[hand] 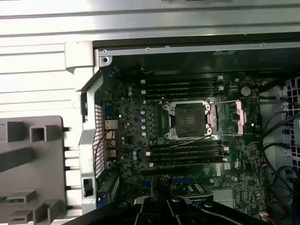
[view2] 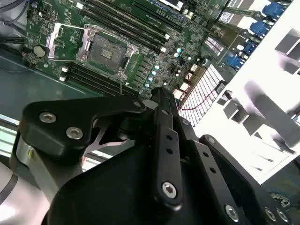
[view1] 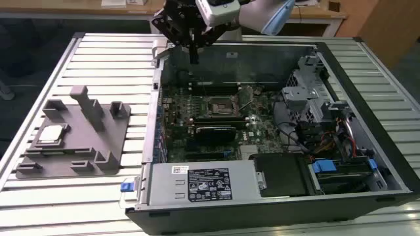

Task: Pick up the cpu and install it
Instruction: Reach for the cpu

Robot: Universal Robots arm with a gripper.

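the cpu (view1: 52,133) lies on the fixture (view1: 98,150), well apart from the clenched, empty end effector (view1: 194,59).

A slatted silver metal table (view1: 98,54) is seen carrying two things. A grey plastic fixture block (view1: 92,140), with upright posts and recesses, is laid flat on the slats at the exterior view's left, nearer the front edge. An open computer case (view1: 262,214) is laid on its side at centre-right, just beside the fixture, spanning near to far.
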